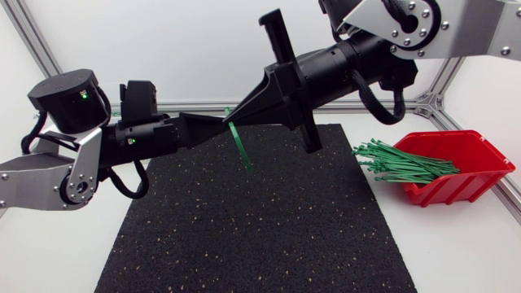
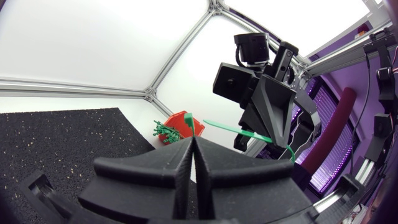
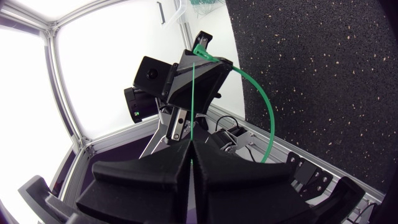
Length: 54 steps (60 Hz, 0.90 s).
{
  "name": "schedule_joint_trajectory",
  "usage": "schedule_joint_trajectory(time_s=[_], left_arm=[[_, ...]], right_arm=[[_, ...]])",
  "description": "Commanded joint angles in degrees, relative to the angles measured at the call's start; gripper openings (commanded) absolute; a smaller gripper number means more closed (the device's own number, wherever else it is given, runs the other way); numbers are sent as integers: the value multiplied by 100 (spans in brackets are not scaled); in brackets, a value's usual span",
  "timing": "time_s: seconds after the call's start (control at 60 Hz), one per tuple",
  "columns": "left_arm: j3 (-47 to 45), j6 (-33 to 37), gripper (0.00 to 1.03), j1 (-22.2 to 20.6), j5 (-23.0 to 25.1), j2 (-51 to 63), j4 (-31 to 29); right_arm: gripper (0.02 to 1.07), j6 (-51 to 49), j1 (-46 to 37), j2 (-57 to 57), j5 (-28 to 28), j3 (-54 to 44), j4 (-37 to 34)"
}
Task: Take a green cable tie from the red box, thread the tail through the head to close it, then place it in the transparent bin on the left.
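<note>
Head view, cable tie (image 1: 241, 148): held in mid-air over the black mat (image 1: 244, 228), dangling below the spot where both tools meet.
Left tool (image 1: 220, 124): fingers pressed together on one end of the cable tie.
Right tool (image 1: 242, 110): pinched shut on the thin strip, which curves down below both tools.
Red box (image 1: 464, 181): at the tabletop's (image 1: 464, 252) right side, with spare ties (image 1: 403, 163) spilling over its rim.

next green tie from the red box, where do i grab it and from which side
I'd pinch one of the ends of the green cable ties that fan out past the red box's open front, towards the mat. Come down from the mat side: there the ends lie spread and free, while further in the strips are bundled between the walls.
</note>
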Motion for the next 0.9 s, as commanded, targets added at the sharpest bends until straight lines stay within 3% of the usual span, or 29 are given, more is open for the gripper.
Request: schedule_joint_trajectory(time_s=[0.0,0.883], left_arm=[[-145,-57,4,2,78,-69,138],[-171,-39,4,-77,78,-139,138]], right_arm=[[8,166,-47,-35,-10,-171,80],[8,166,-47,-70,-10,-224,124]])
